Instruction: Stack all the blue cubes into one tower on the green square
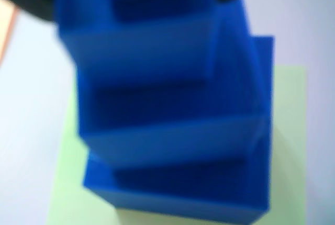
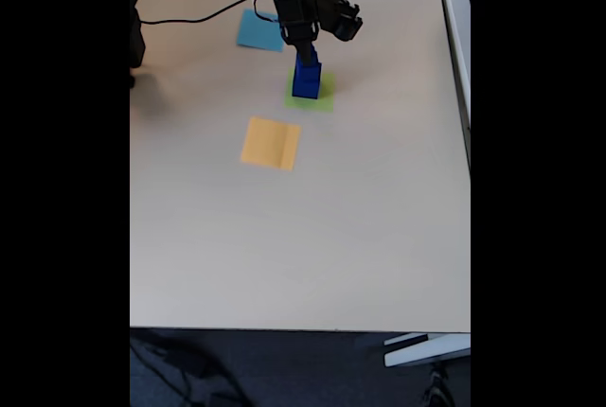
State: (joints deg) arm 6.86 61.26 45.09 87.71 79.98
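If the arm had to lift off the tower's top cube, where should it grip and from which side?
Judging by the stepped tower on the green square, grip the top cube across two opposite upright faces, coming straight down from above; a sideways approach would likely push the narrowing stack over.

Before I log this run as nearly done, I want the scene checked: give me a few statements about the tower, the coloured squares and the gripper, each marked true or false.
1. The tower stands on the green square. True.
2. The orange-yellow square carries a blue cube. False: it lies bare.
3. The gripper is right above the tower. True.
4. The tower's widest cube is on top. False: in the wrist view the steps narrow upward.
5. The light-blue square touches the green square. False: bare table separates them.
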